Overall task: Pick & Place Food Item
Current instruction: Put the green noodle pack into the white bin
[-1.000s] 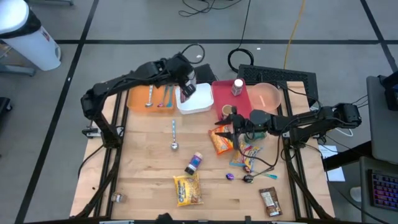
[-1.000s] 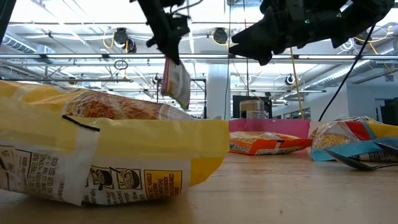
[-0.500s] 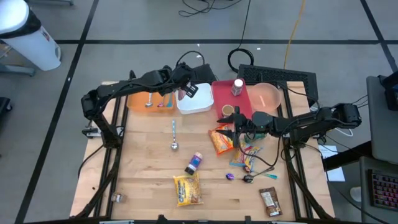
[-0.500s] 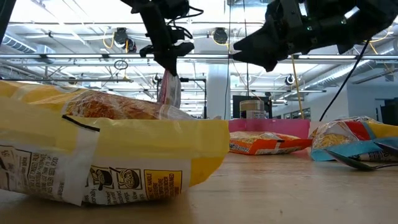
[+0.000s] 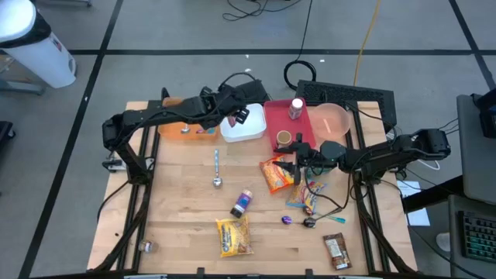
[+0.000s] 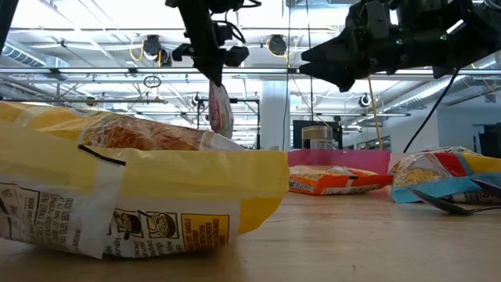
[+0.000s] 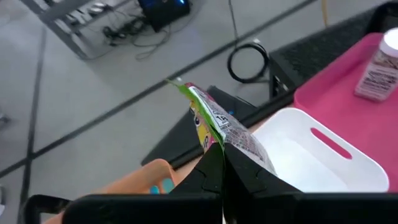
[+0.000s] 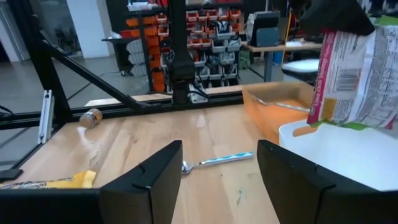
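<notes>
My left gripper (image 5: 227, 116) is shut on a pink, green and white snack packet (image 7: 217, 121) above the left rim of the white bin (image 5: 246, 124). The low view shows the packet (image 6: 220, 110) hanging under the fingers. My right gripper (image 5: 297, 165) stands open and level, up off the table, beside an orange snack bag (image 5: 274, 175) lying flat on the wood. In the right wrist view its two fingers (image 8: 217, 177) point across the table toward the bin (image 8: 339, 155) and the packet (image 8: 351, 74). My left gripper pinches one end of the packet (image 7: 219, 143) between its two shut fingers, which slant downward from the table's left side. The packet hangs below the fingers, lifted clear above the bin's rim, with its printed face nearly upright.
An orange bin (image 5: 178, 124) with cutlery sits left of the white bin; a pink tray (image 5: 283, 116) with a jar (image 5: 296, 108) and a pink bowl (image 5: 332, 118) sits right. A spoon (image 5: 217, 167), small bottle (image 5: 242, 203), yellow bag (image 5: 234, 235), brown bar (image 5: 336, 250) and sweets lie on the table.
My left gripper has barely moved while its wrist rolled; the packet, tilted before, now hangs nearly straight over the bin's left rim. My right gripper has dropped a little and stayed open.
</notes>
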Tool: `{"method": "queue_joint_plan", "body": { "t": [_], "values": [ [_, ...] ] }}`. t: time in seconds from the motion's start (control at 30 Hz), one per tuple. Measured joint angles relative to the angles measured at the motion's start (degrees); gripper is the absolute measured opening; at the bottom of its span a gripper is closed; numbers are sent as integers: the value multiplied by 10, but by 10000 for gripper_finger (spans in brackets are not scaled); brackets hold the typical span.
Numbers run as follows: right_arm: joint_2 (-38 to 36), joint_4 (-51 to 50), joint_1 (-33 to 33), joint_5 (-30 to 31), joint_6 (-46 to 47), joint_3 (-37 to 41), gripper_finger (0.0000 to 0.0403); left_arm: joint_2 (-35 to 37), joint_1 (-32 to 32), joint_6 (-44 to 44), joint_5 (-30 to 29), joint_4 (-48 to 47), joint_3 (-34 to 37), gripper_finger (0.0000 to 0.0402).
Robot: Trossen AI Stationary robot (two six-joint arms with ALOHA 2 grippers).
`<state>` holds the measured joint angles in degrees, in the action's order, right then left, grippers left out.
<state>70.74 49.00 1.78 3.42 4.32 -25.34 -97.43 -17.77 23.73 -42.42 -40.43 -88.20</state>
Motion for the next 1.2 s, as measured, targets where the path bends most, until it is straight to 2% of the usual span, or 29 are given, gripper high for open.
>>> {"method": "queue_joint_plan", "body": {
  "t": [0.23,0.43,0.63,1.0,1.2],
  "values": [
    [0,49,0,3,-54,0,200,-5,5,50,-19,0,0,0],
    [0,75,0,57,-94,0,197,-18,6,79,-38,-16,0,0],
    [0,87,0,56,-97,0,196,-29,13,119,-64,-47,0,0],
    [0,11,0,54,-79,0,196,-28,50,271,-111,-78,0,0],
    [0,-26,0,54,-17,0,198,-32,67,345,-128,-79,0,0]
  ]
}}
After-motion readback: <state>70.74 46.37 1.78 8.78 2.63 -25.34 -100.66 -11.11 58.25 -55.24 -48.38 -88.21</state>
